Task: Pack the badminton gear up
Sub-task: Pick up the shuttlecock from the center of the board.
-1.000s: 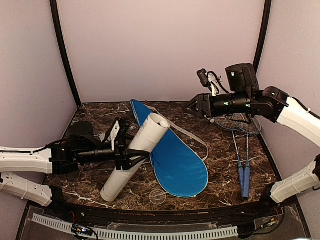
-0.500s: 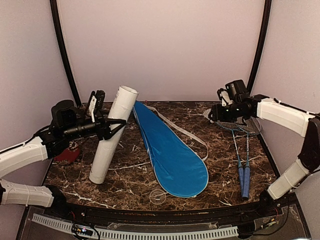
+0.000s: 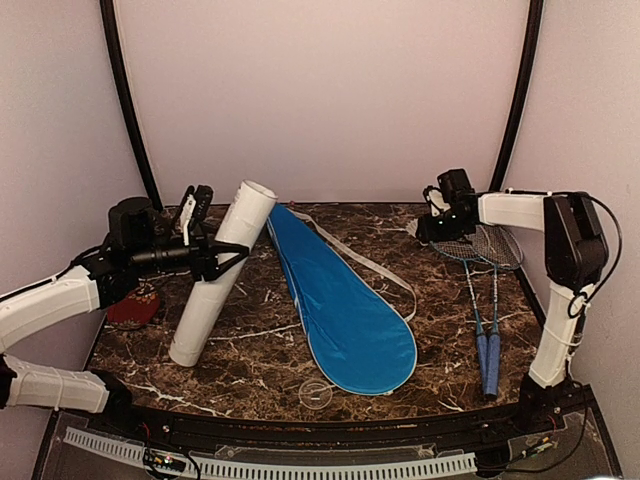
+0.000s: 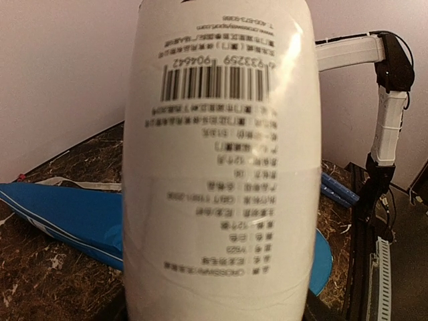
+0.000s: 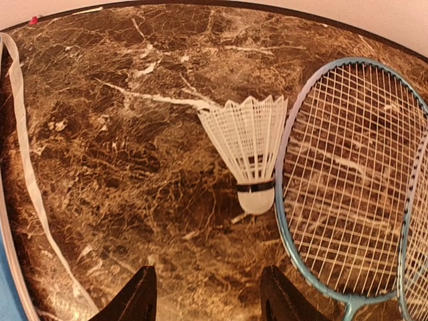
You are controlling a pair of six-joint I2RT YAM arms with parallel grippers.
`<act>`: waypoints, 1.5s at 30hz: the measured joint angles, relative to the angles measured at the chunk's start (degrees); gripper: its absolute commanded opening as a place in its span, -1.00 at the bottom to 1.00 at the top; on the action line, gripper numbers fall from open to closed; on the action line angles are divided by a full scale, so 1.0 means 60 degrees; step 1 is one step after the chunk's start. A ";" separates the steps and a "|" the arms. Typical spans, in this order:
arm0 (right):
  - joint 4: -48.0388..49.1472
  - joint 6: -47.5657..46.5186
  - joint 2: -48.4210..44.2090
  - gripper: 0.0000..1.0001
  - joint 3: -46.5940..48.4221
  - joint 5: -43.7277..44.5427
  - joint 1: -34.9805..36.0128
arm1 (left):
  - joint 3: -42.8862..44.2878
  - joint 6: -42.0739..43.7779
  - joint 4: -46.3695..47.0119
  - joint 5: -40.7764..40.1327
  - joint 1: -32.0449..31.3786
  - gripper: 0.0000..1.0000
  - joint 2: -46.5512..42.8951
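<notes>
The left gripper clamps the white shuttlecock tube at a tilt, open mouth up, seemingly ready for loading, while the right gripper – fingers spread, empty – hovers over a feathered shuttlecock lying beside the rackets on the marble table.

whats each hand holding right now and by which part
The left hand grips the long white tube around its middle; the right hand is open and holds nothing.
</notes>
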 measured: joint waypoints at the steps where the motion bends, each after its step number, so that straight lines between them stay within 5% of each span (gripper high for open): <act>1: 0.0095 -0.0120 0.0204 0.05 0.0146 0.0000 -0.0018 | 0.0000 0.0036 -0.0007 0.0007 0.0004 0.25 0.0058; 15: 0.0204 -0.1260 0.2754 -0.02 0.2215 0.0849 -0.0124 | 0.0000 0.0397 -0.0164 0.0091 0.0109 0.25 0.0605; 45: -0.0102 -0.1650 0.3300 -0.48 0.2892 -0.0051 -0.0226 | 0.0000 0.0499 -0.0288 0.0208 0.0291 0.27 0.0681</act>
